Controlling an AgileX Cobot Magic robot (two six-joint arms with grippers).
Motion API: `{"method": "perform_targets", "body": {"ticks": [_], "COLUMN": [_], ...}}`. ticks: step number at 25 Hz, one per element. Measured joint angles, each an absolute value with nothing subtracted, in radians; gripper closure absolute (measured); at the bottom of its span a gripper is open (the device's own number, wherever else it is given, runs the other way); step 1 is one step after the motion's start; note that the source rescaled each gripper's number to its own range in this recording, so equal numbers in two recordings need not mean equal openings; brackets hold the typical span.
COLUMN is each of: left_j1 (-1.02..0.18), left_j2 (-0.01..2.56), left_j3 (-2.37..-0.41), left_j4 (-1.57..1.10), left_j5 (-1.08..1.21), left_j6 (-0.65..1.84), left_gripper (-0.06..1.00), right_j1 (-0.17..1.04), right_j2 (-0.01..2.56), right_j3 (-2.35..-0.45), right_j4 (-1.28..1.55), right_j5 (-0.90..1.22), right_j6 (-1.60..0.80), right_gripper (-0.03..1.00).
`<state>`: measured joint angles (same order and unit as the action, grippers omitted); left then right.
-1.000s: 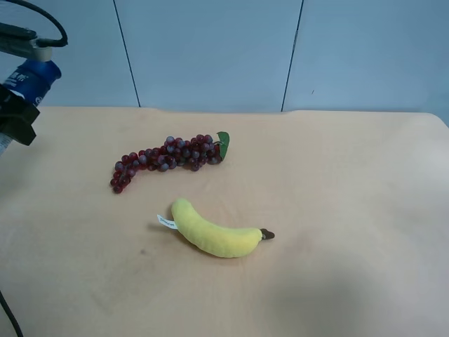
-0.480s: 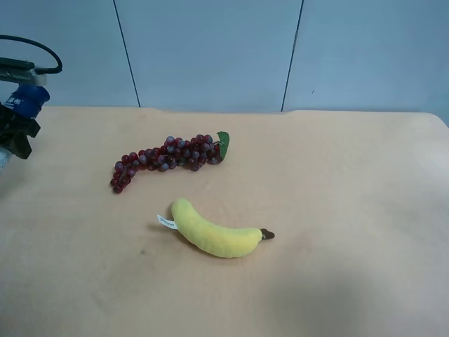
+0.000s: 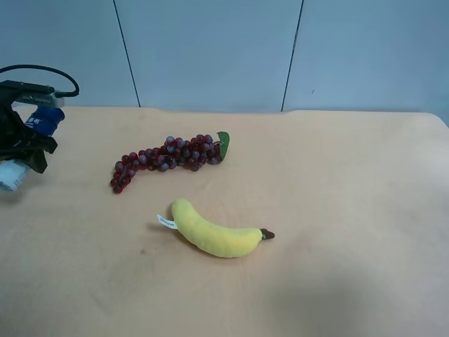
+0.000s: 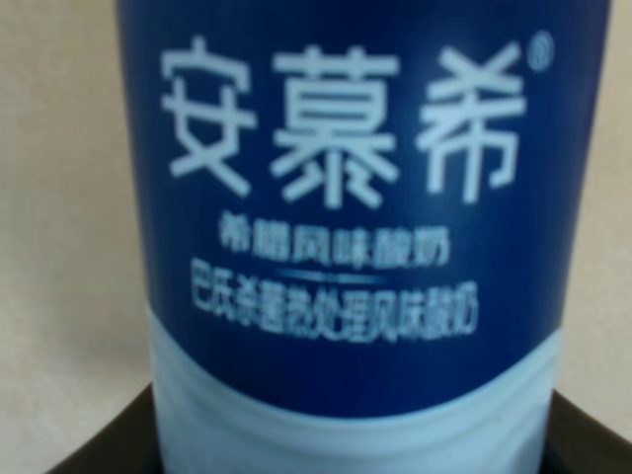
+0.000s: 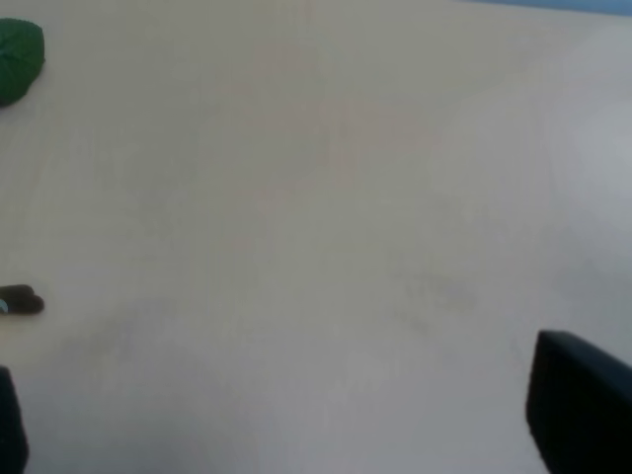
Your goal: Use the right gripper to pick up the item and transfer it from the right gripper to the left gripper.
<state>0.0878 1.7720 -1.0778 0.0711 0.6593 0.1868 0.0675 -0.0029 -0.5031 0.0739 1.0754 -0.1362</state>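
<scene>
The item (image 3: 42, 121), a slim bottle with a dark blue upper body and a white lower end (image 3: 12, 175), is held tilted in my left gripper (image 3: 24, 144) at the far left edge of the exterior high view, low over the table. In the left wrist view the item (image 4: 346, 197) fills the frame, with white print on blue, and the left gripper (image 4: 346, 449) is shut around its body. My right gripper (image 5: 296, 425) is open and empty over bare table, with only its black fingertips (image 5: 583, 415) showing. The right arm is out of the exterior high view.
A red grape bunch (image 3: 165, 158) with a green leaf (image 3: 223, 144) lies left of centre. A yellow plush banana (image 3: 214, 235) lies in front of it. The leaf (image 5: 18, 44) and the banana's stem (image 5: 20, 300) show in the right wrist view. A grey wall stands behind the table's far edge.
My left gripper has come down and slightly rightward with the item in it. The item's white end is now close to the table. The grapes and the banana have not moved.
</scene>
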Motion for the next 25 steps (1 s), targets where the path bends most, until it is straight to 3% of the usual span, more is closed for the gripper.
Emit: {"method": "perform_targets", "body": {"ticks": [22,24,25], "left_j1": [0.088,0.088,0.088], "left_j2": [1.916,1.916,1.916], "left_j3": [-1.079,-1.079,-1.079], "left_j4": [0.075,0.075,0.075], "left_j5": [0.597,0.596,0.585], "left_j6": [0.214,0.220,0.219], "left_gripper": [0.94,0.85,0.65], "right_j1": [0.068,0.068,0.068], "right_j2": [-0.003,-0.003,-0.003], "right_j3": [-0.503,-0.503,-0.503], "right_j4": [0.074,0.074,0.074], "right_j5": [1.075,1.075,1.075], "right_j6": [-0.136,-0.136,-0.136], "right_gripper": [-0.03,-0.03,-0.03]}}
